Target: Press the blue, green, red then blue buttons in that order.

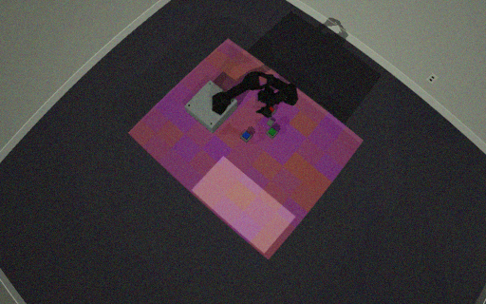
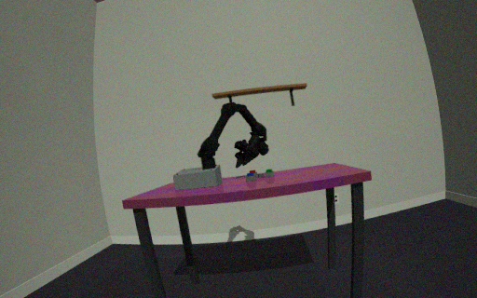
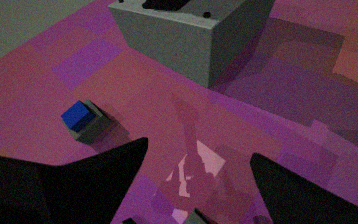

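Clerk: Gripper (image 3: 195, 192), nearest item: fingers spread wide, nothing between them, raised above the worktop (image 3: 150, 100).

Checker: Contents, left to right?

Clerk: Blue button (image 3: 78, 116), lower left in the wrist view, well apart from the fingers. Grey base box (image 3: 200, 45) beyond. Top view adds a green button (image 1: 271, 132) and a red button (image 1: 271, 108), the red directly beneath the gripper.

Checker: Progress?

Clerk: Cannot be told; no button is being pressed now.

A grey box (image 3: 200, 35) on the checkered table (image 2: 303, 179) — wooden shelf (image 2: 259, 90) above.
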